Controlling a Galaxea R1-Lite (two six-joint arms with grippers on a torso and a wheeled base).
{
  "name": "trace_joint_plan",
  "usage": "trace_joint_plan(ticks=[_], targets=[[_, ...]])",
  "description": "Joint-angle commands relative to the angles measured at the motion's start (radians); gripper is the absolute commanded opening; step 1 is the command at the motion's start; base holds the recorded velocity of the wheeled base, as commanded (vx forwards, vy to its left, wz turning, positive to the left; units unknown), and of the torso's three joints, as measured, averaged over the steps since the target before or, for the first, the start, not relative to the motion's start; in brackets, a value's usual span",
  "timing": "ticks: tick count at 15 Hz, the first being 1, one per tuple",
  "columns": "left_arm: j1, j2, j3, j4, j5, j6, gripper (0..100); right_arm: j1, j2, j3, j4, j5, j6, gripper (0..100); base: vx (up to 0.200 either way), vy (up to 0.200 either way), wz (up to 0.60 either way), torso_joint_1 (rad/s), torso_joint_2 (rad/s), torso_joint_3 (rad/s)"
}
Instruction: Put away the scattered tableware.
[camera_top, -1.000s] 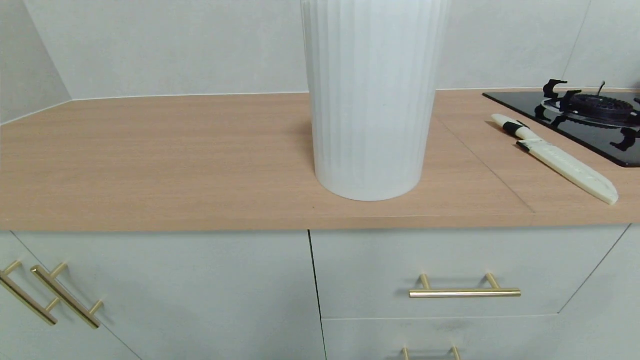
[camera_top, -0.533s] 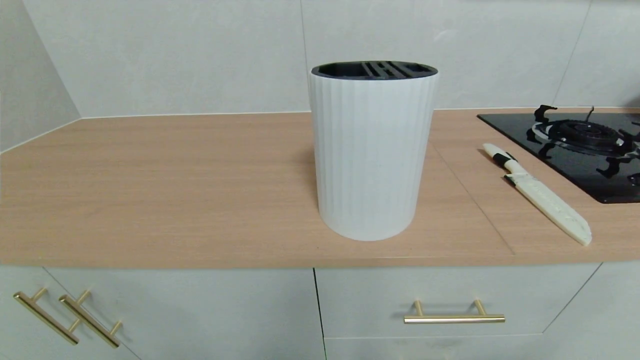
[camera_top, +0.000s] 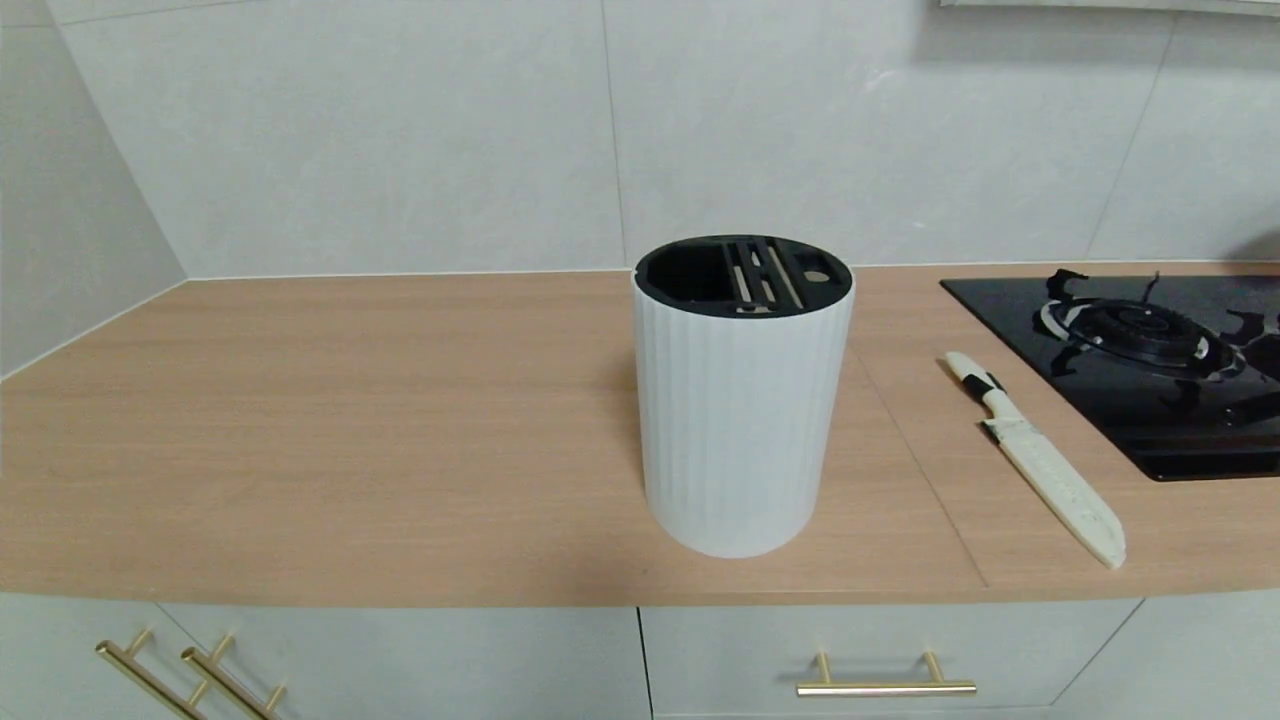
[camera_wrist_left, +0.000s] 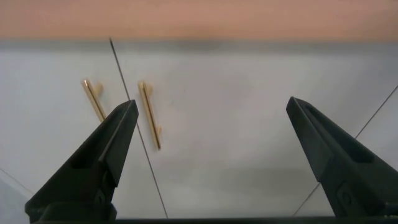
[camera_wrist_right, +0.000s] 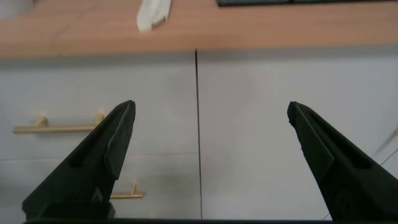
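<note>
The knife (camera_top: 1040, 462) lies flat on the right part of the bench (camera_top: 300, 420), between the white ribbed holder (camera_top: 742, 400) and the black hob (camera_top: 1130, 370), apart from both. Its long axis runs on a slant. The handle points toward the back wall and a little toward the holder, and the blade tip lies near the bench's front edge, turned toward the hob side. The holder stands upright near the middle of the front edge, its black slotted top open upward.

Both tools hang below the front edge, facing the cabinet fronts. The left tool (camera_wrist_left: 211, 102) has its jaws wide apart and holds nothing, with two gold door handles (camera_wrist_left: 149, 115) ahead of it. The right tool (camera_wrist_right: 211, 106) is likewise spread and holds nothing. From it the knife's pale tip (camera_wrist_right: 152, 14) shows up on the bench edge, above a drawer handle (camera_wrist_right: 59, 127).

The right arm looks the nearer one. It would likely have to rise over the edge and close across the handle, crosswise to the slant.
</note>
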Motion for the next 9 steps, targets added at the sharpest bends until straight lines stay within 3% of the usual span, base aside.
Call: trace_joint_plan(ticks=[1, 9], targets=[[0.000, 0.000, 0.000, 0.000, 0.000, 0.000, 100, 0.000, 0.001, 0.000, 0.000, 0.000, 0.000, 100, 0.000, 0.000, 0.00, 0.217, -0.49, -0.290], [0.000, 0.000, 0.000, 0.000, 0.000, 0.000, 100, 0.000, 0.001, 0.000, 0.000, 0.000, 0.000, 100, 0.000, 0.000, 0.00, 0.224, -0.51, -0.292]])
